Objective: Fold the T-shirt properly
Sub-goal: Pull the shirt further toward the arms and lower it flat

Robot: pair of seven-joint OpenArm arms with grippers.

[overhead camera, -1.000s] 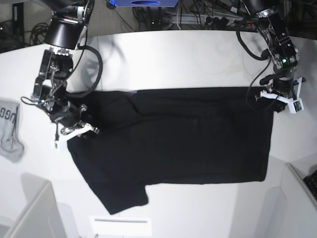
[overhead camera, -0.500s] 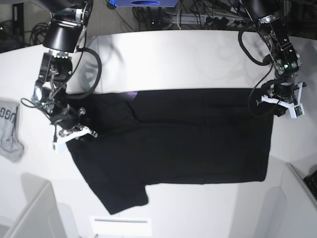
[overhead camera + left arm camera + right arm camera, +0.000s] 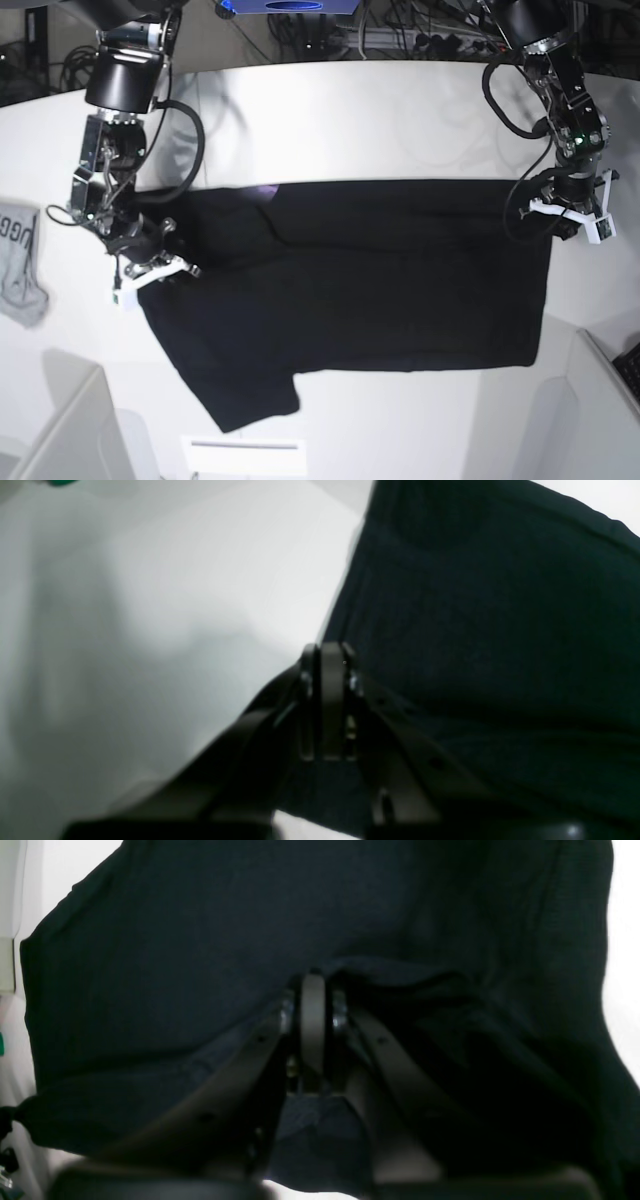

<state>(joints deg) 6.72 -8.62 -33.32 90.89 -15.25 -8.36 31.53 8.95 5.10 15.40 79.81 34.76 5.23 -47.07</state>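
Observation:
The black T-shirt (image 3: 380, 280) lies spread flat across the white table, with one sleeve (image 3: 240, 395) hanging toward the front left. A sliver of purple print (image 3: 265, 188) shows at its far edge. My left gripper (image 3: 570, 212) is at the shirt's far right corner. In the left wrist view it (image 3: 327, 647) is shut on the shirt's edge (image 3: 475, 630). My right gripper (image 3: 150, 268) is at the shirt's left end. In the right wrist view it (image 3: 312, 982) is shut on bunched black cloth (image 3: 200, 940).
A small grey cloth with lettering (image 3: 20, 265) lies at the table's left edge. A white strip (image 3: 245, 447) lies at the front edge below the sleeve. Grey panels stand at the front left (image 3: 60, 430) and front right (image 3: 600, 400). Cables run along the back.
My left gripper has moved a little right and toward the front with the shirt corner. My right gripper has moved slightly toward the front. The shirt's far edge is drawn straighter.

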